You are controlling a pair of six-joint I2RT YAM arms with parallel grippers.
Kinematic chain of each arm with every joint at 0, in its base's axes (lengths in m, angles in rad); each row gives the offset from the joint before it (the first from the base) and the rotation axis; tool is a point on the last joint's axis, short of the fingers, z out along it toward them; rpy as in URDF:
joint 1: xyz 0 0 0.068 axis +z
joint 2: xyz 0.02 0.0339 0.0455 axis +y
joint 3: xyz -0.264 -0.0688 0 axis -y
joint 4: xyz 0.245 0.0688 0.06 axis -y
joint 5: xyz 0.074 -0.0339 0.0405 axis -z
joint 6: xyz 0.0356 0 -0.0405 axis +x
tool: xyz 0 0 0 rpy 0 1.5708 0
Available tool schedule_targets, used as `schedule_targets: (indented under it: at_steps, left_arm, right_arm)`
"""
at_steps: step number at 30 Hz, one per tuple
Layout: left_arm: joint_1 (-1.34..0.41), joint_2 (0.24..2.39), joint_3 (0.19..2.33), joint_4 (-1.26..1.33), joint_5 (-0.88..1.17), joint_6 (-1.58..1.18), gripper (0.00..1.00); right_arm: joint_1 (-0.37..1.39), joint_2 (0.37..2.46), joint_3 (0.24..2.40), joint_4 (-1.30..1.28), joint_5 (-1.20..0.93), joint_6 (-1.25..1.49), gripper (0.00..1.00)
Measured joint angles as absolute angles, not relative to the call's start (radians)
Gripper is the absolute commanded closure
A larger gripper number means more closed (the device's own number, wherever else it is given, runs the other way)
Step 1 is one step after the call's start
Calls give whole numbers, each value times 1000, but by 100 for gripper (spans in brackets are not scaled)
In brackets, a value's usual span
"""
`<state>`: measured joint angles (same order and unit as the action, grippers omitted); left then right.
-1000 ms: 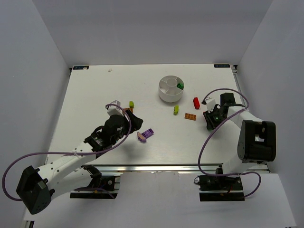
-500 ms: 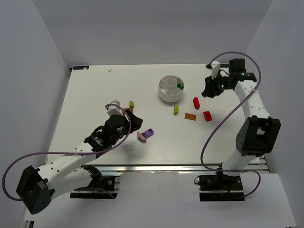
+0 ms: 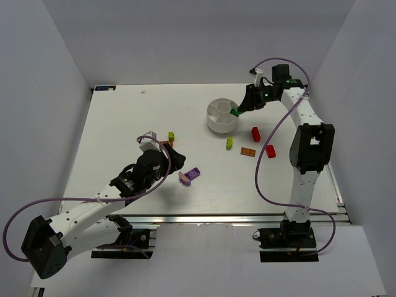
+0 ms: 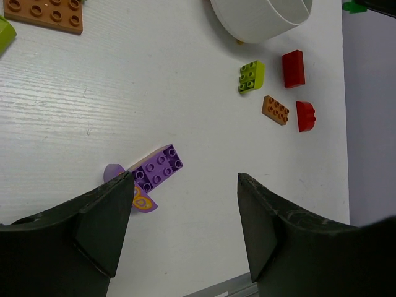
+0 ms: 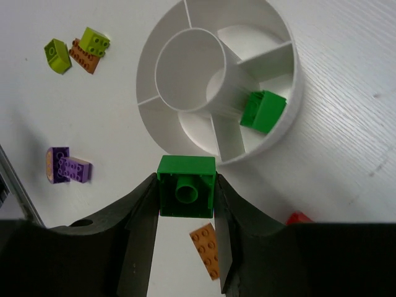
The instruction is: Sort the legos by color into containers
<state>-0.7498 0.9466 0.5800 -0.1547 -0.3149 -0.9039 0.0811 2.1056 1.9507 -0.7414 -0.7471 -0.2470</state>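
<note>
My right gripper (image 5: 187,197) is shut on a dark green brick (image 5: 186,186), held above the table just off the rim of the white dish (image 5: 281,37). In the top view this gripper (image 3: 237,111) is at the dish's right edge (image 3: 213,124). Another dark green brick (image 5: 263,111) lies in one wedge of the dish. My left gripper (image 4: 185,232) is open and empty above the table, just left of a purple brick (image 4: 158,167) with a purple flat piece (image 4: 142,199) under it. It shows in the top view (image 3: 176,158).
Loose on the table: two red bricks (image 3: 255,133) (image 3: 270,151), an orange plate (image 3: 247,152), a yellow-green brick (image 3: 229,143), another yellow-green brick on an orange piece (image 3: 171,136). The purple brick (image 3: 191,174) lies mid-table.
My right arm has swung from the table's right side up and left to the dish's right rim, carrying the green brick. The left arm has not moved.
</note>
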Motion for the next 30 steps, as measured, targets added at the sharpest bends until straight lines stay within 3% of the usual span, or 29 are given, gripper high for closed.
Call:
schedule_targets:
  at_steps: [7,13,22,30]
  left_arm:
    - [-750,953,580,-157,-315,-907,23]
    - [-750,976,580,-157,-315,-906,23]
    - [-750,991,580,-157,-315,-900,22]
    - [-750,991,581,-157,-315,-899,22]
  right_arm:
    - [117,2163,1991,-648,-758,-149,100]
    - [112,2172,2003,-584,-751,-88,91]
    - [114,2242,2033,-522,-729,-35,71]
    - [116,2258,2033,-520,-711,-24,46]
